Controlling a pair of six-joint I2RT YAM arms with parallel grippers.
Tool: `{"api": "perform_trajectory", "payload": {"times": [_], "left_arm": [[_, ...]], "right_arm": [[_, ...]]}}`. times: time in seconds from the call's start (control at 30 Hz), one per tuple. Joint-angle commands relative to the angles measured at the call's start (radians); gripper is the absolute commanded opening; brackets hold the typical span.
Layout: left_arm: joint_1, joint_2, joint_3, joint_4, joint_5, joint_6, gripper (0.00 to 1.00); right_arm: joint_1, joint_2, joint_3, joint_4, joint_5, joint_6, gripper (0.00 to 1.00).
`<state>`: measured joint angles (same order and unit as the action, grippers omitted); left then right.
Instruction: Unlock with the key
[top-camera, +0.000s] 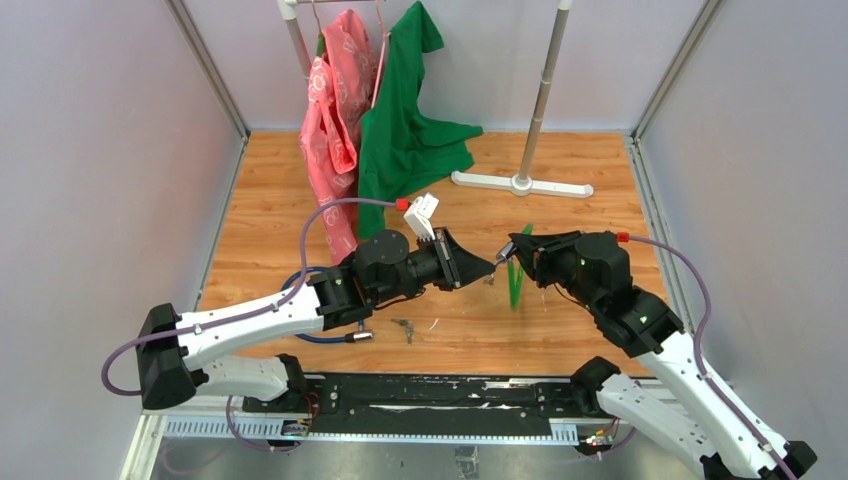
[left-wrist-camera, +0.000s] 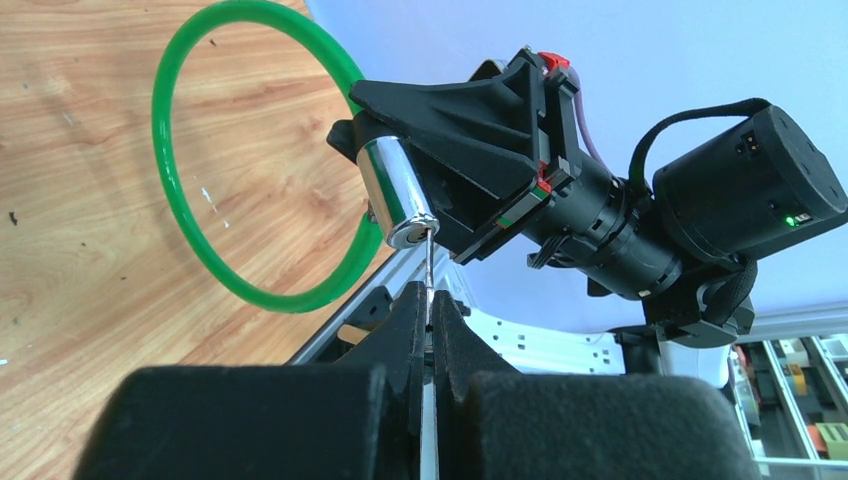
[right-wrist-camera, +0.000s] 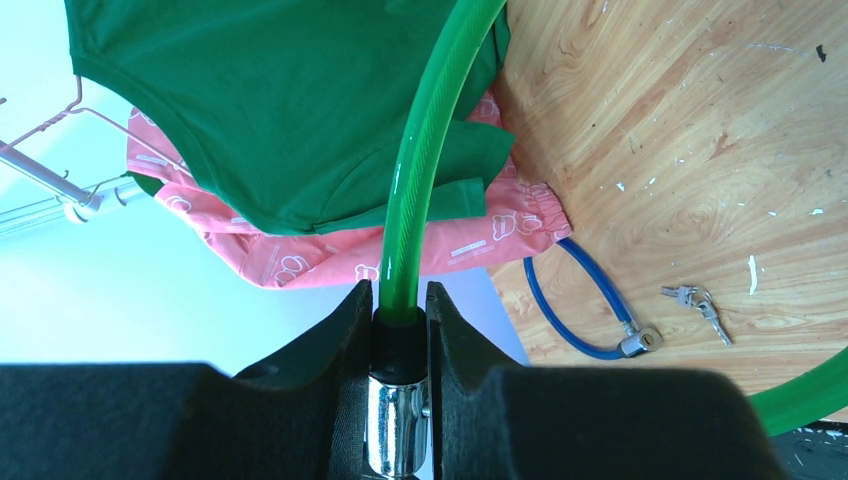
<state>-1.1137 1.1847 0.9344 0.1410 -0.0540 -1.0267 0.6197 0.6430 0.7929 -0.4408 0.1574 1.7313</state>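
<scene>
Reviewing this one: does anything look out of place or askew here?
Minor only. The green shirt and pink garment sag off the rack onto the table, where a blue cable lock and spare keys lie loose. The key in the left gripper is tilted against the end face of the chrome cylinder held by the right gripper.

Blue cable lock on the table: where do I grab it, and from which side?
On the blue cable lock, probably take the chrome barrel from straight above, jaws across it: it lies flat on the table and looks the only rigid part; the loop would flex.
</scene>
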Motion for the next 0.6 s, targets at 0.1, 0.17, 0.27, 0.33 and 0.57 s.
{"api": "perform_trajectory", "payload": {"times": [0.1,0.17,0.27,0.33,0.57], "left_arm": [[0.009,-0.004,-0.019,0.006,-0.038,0.001,0.00],[0.009,-0.010,-0.019,0.000,-0.044,0.003,0.00],[0.009,-0.010,-0.014,-0.008,-0.041,0.008,0.00],[0.009,-0.006,-0.010,-0.009,-0.040,0.011,0.00],[0.009,-0.001,0.005,-0.036,-0.060,0.020,0.00]], "right_arm": [[0.013,-0.025,0.000,0.033,0.009,-0.009,0.00],[0.013,-0.025,-0.001,0.031,0.008,-0.007,0.00],[0.013,-0.026,-0.004,0.033,0.006,-0.006,0.00],[0.014,-0.025,-0.004,0.035,0.002,-0.007,0.00],[0.013,-0.019,-0.004,0.041,-0.008,-0.011,0.00]]}}
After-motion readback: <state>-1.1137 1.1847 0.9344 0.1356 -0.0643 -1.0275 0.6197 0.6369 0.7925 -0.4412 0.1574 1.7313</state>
